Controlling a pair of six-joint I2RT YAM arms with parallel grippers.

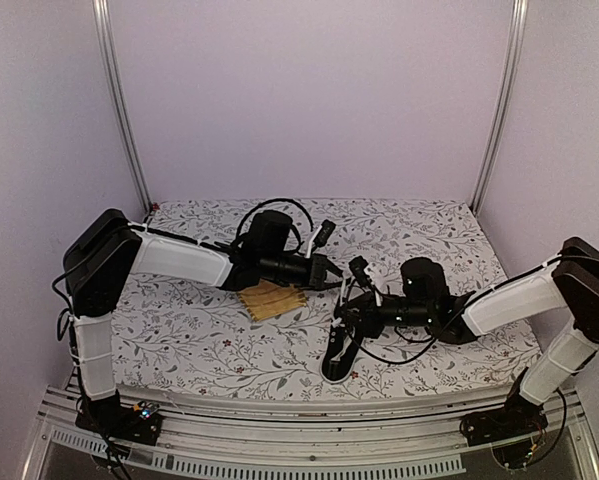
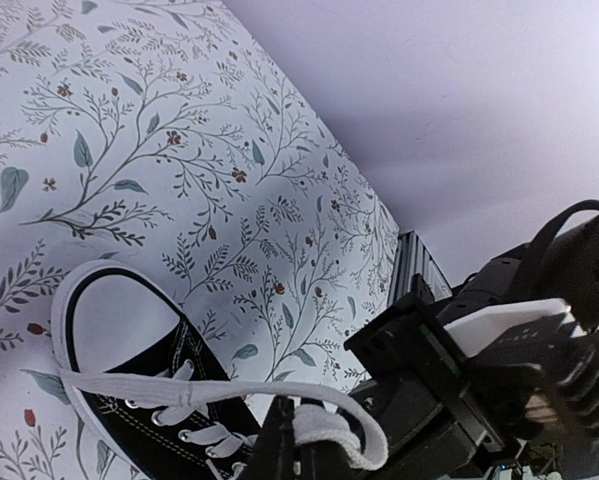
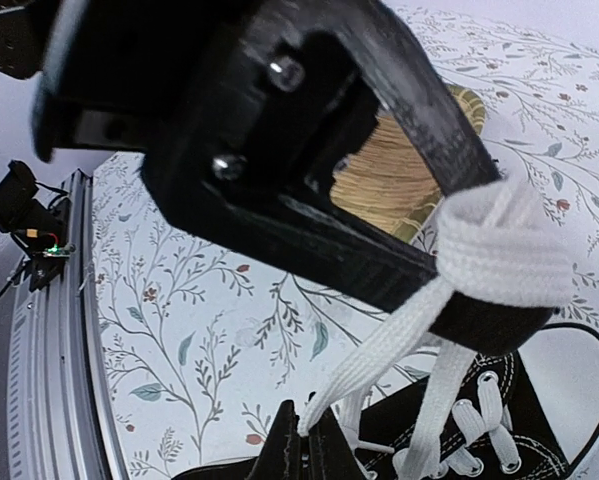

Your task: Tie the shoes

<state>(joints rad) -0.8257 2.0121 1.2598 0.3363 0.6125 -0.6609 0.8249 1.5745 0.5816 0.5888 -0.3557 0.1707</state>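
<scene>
The black sneaker point(image 1: 337, 362) with white laces lies at the table's near middle. It also shows in the left wrist view point(image 2: 198, 354) and the right wrist view point(image 3: 535, 418). My left gripper point(image 1: 331, 277) is above and behind the shoe, shut, with a white lace point(image 2: 179, 392) wound around its fingers point(image 2: 297, 420). In the right wrist view that lace point(image 3: 504, 250) wraps around the left gripper's finger point(image 3: 309, 230). My right gripper point(image 1: 347, 308) is just beside the left one, shut on that same lace at its tips point(image 3: 307, 425).
A yellow woven mat point(image 1: 274, 298) lies on the floral tablecloth point(image 1: 199, 330) just left of the grippers, under the left arm; it also shows in the right wrist view point(image 3: 399, 185). White walls and metal posts point(image 1: 119, 110) enclose the table.
</scene>
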